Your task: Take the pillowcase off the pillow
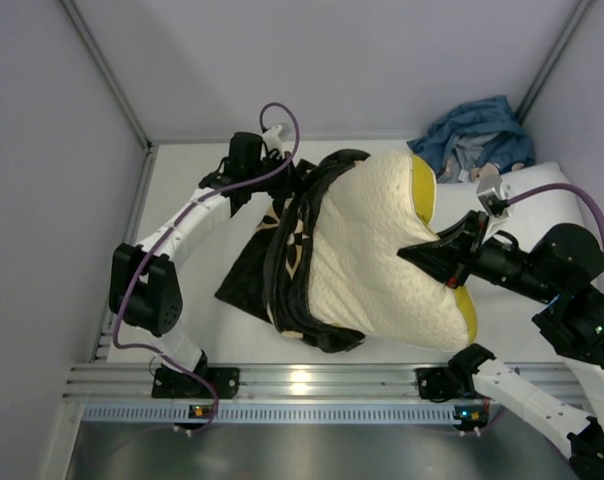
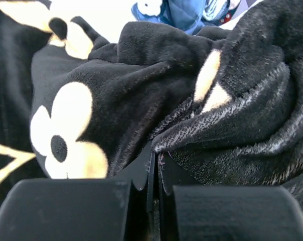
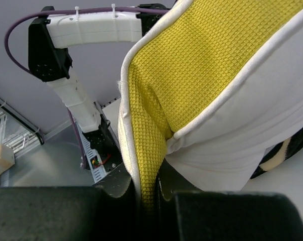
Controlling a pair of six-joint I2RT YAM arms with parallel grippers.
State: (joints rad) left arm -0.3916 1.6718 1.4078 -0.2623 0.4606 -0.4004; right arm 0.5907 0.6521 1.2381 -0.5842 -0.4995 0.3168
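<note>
Top external view has the cream-yellow quilted pillow (image 1: 382, 250) lying half out of the black plush pillowcase with tan flower prints (image 1: 244, 278), which is bunched at its left end; left gripper (image 2: 152, 159) jaws pinched together on a pillowcase fold; right gripper (image 3: 149, 188) jaws clamped on the pillow's olive-yellow trim.

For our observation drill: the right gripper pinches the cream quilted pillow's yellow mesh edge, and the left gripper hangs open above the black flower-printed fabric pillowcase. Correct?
No: the left gripper is shut on the black flower-printed pillowcase, as the left wrist view shows. The rest stands.
</note>
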